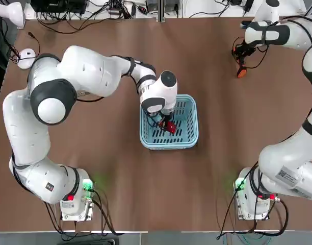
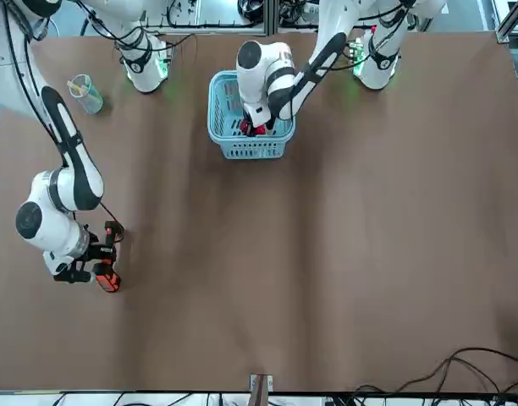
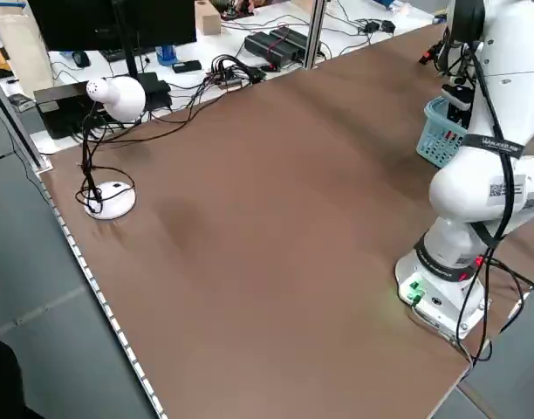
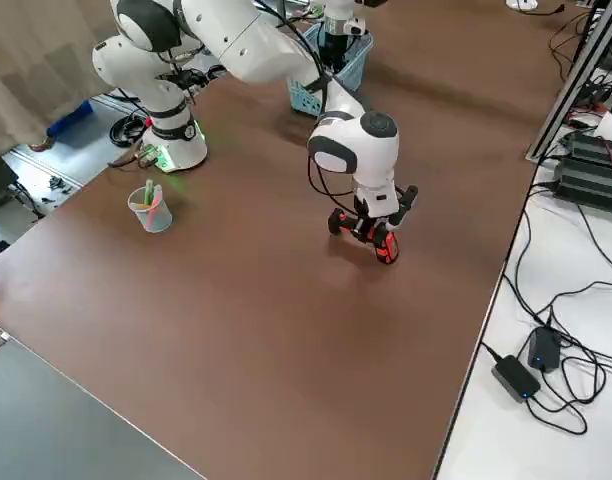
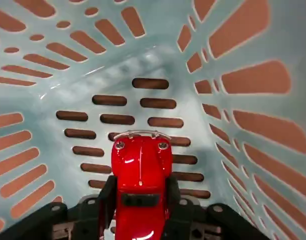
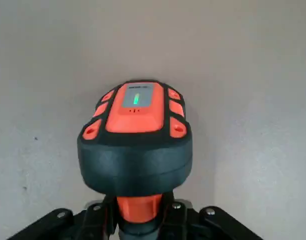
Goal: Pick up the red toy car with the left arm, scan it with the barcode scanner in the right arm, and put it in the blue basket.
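Brown table: one red toy car, one blue basket, one barcode scanner.

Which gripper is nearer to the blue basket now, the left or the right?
Left. The left gripper is inside the basket, holding the car. The right gripper, holding the scanner, is far off.

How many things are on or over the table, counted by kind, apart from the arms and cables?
Toy car, held in the left gripper: 1
Scanner, held in the right gripper: 1
Basket: 1
Cup: 1
Lamp: 1
Total: 5
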